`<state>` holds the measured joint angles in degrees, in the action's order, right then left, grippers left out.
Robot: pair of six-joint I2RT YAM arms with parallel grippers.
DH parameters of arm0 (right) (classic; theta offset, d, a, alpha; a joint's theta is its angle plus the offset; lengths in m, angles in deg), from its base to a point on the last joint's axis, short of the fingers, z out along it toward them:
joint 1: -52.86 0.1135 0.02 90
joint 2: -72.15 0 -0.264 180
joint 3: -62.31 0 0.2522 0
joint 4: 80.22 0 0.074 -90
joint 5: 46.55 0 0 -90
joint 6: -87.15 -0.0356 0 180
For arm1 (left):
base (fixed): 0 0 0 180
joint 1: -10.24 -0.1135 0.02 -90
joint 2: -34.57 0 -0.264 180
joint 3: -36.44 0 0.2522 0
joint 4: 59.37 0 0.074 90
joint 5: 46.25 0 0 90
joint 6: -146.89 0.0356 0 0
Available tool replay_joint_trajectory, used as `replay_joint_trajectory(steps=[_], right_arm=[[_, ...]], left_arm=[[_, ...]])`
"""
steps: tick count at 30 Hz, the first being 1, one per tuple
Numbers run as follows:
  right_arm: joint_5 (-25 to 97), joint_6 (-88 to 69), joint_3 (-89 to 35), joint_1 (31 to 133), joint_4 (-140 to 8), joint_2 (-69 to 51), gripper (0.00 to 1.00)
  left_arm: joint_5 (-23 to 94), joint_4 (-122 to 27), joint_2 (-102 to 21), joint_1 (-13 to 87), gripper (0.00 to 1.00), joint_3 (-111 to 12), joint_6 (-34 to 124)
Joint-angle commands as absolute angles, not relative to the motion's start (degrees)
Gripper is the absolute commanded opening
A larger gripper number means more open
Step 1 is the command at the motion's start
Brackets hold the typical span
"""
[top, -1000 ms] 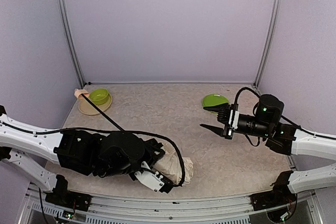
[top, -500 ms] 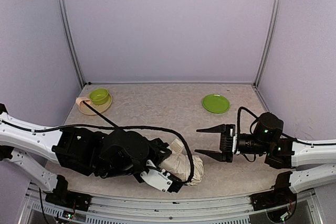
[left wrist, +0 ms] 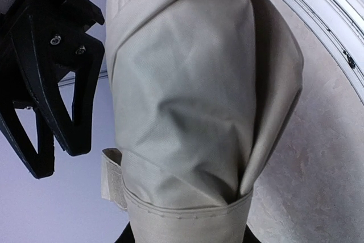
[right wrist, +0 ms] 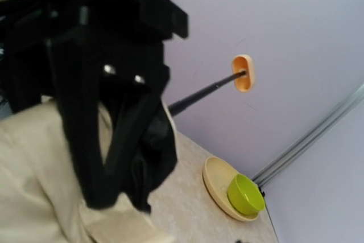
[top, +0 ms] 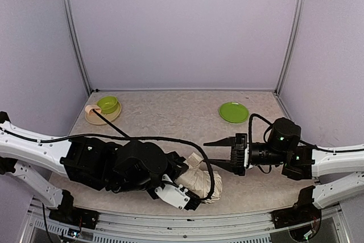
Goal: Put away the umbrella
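Observation:
The umbrella (top: 199, 181) is a folded cream bundle near the table's front edge. Its thin black shaft slants back left to the small wooden handle (top: 89, 108). My left gripper (top: 185, 190) is shut on the bundle; in the left wrist view cream fabric (left wrist: 187, 95) fills much of the frame and hides most of its fingers. My right gripper (top: 211, 155) points left at the bundle's far end, jaws apart, with nothing between the fingers. In the right wrist view the left gripper's black fingers (right wrist: 85, 140) stand over cream fabric and the black underside (right wrist: 156, 152), with the handle (right wrist: 243, 73) beyond.
A tan plate (top: 94, 119) holding a green bowl (top: 107, 104) sits at the back left, right under the umbrella's handle. A flat green plate (top: 234, 112) lies at the back right. Lilac walls enclose three sides, and a metal rail runs along the front edge.
My right arm has swung left and forward from beside the green plate to the umbrella's end, its jaws narrowing a little. The left arm has shifted the bundle slightly right.

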<state>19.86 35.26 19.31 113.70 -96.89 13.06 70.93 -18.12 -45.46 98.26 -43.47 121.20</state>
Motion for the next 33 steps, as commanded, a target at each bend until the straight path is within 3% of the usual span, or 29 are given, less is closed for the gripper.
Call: replay_joint_trajectory(steps=[1, 4, 6, 15, 19, 24, 28, 33], right_arm=[[20.0, 38.8, 17.1, 115.8, -93.6, 11.6, 0.42], [21.7, 41.6, 16.5, 117.0, -91.0, 10.7, 0.49], [22.4, 42.3, 16.0, 117.3, -90.0, 10.1, 0.48], [28.4, 43.6, 12.7, 118.8, -88.3, 5.9, 0.26], [30.6, 44.2, 12.6, 118.8, -87.8, 5.5, 0.25], [27.8, 43.6, 12.1, 118.8, -86.7, 6.1, 0.01], [30.4, 36.3, 13.4, 117.6, -87.9, 7.8, 0.0], [25.2, 18.3, 17.9, 108.4, -91.3, 8.8, 0.0]], left_arm=[[70.6, -18.7, -45.4, 97.8, 0.0, -46.3, 120.0], [70.5, -18.8, -45.2, 97.7, 0.0, -46.2, 120.0], [70.1, -18.8, -45.2, 97.5, 0.0, -46.2, 120.0], [68.2, -18.1, -45.8, 96.6, 0.0, -47.1, 120.9], [68.1, -18.1, -45.7, 96.4, 0.0, -47.2, 121.2], [67.0, -17.8, -45.8, 95.8, 0.0, -47.3, 120.6], [68.5, -17.7, -45.3, 95.8, 0.0, -46.9, 120.2], [73.1, -21.2, -43.8, 96.1, 0.0, -44.2, 119.5]])
